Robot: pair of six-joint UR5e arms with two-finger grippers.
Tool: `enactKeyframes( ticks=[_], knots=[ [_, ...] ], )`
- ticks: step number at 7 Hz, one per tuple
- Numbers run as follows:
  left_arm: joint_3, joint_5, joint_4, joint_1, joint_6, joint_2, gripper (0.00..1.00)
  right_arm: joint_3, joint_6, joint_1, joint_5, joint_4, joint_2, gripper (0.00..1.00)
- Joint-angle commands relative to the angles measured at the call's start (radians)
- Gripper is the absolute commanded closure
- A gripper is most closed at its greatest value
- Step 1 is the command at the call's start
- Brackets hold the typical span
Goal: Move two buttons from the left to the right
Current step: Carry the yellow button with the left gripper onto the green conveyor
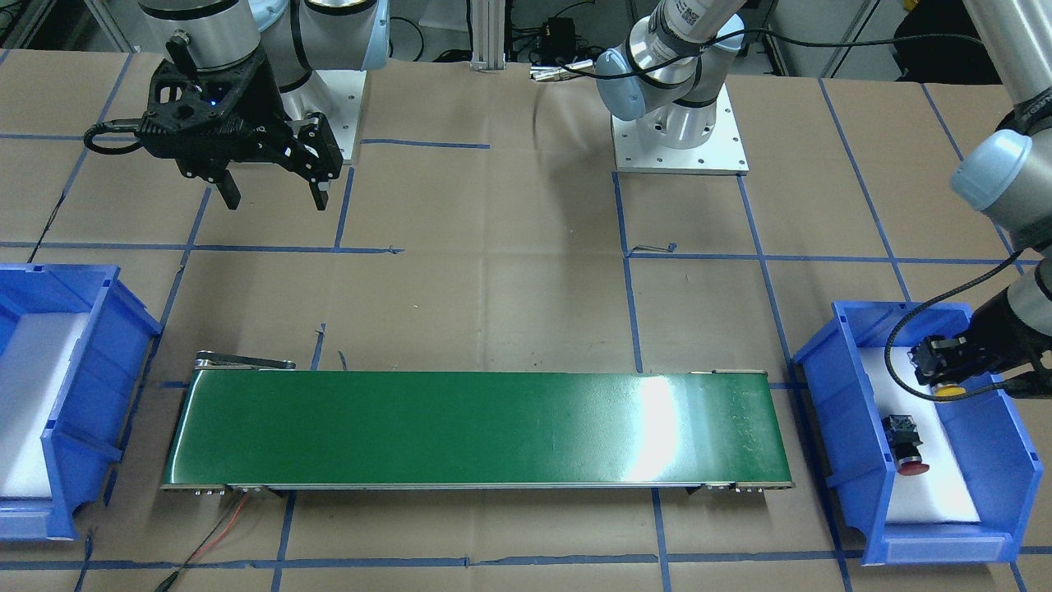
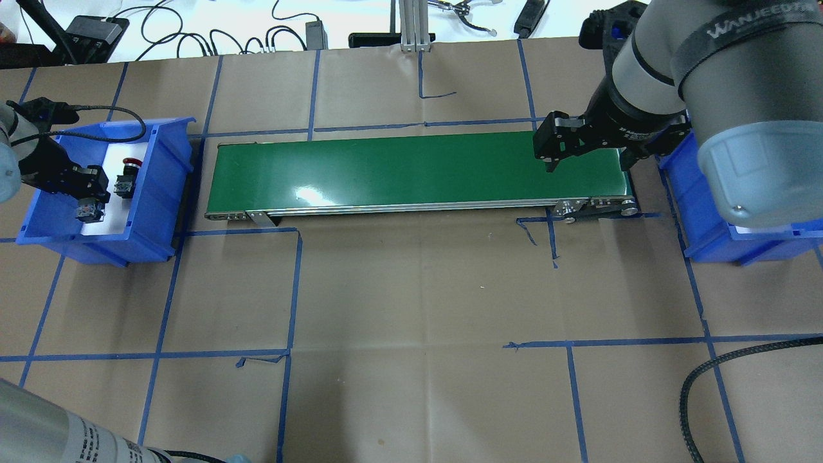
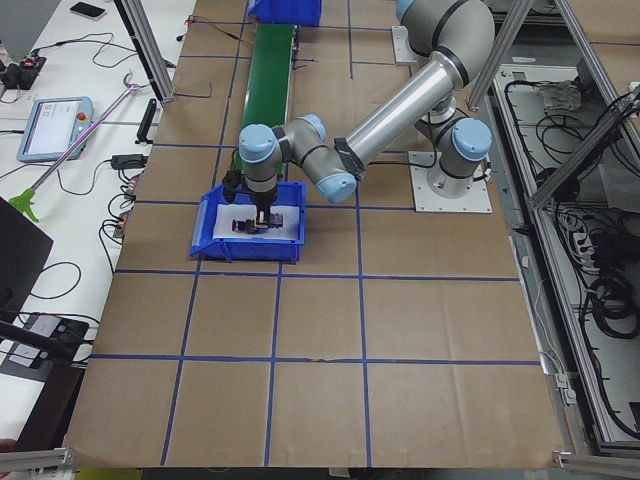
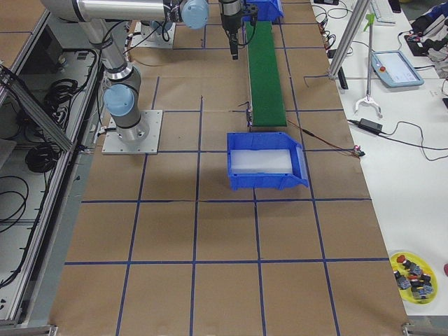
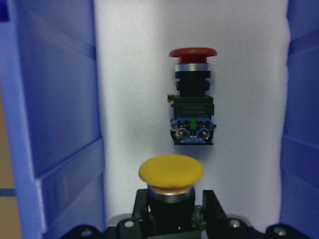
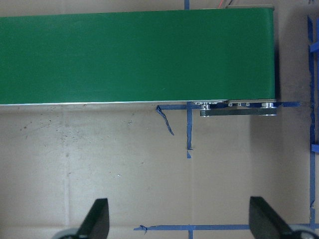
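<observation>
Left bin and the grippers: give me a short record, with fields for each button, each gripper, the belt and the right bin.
yellow button: in left bin, held at its collar by left gripper
red button: lying on its side in left bin, untouched
left gripper: shut on yellow button
right gripper: open, empty, near belt
belt: nothing on it
right bin: no button visible

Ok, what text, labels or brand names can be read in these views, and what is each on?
"WANJEED...", its end out of sight: black strap on the right arm.
White print on the wrist of the right tool: too small to read.
Code label on the left arm: blurred.
Label on the red button block: blurred.
Yellow button in the left tool: no text.
</observation>
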Motion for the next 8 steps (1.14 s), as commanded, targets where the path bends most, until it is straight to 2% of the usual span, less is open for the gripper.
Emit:
enactKeyframes(
  ticks=[1,2,5,8],
  knots=[
    [0.129,0.002,-0.191,-0.006,0.002,0.031,0.94,-0.003,-0.001,0.0,0.0,-0.003,0.0,0.0],
    [0.16,0.002,-0.224,-0.016,0.0,0.03,0.94,-0.003,-0.002,0.0,0.0,-0.001,0.0,0.0],
    [0.177,0.006,-0.282,-0.188,-0.067,0.055,0.94,-0.004,-0.001,0.002,0.0,-0.001,0.0,0.0],
    [0.156,-0.009,-0.281,-0.389,-0.377,0.03,0.94,-0.004,0.0,0.002,-0.002,0.0,0.0,0.0]
  ],
)
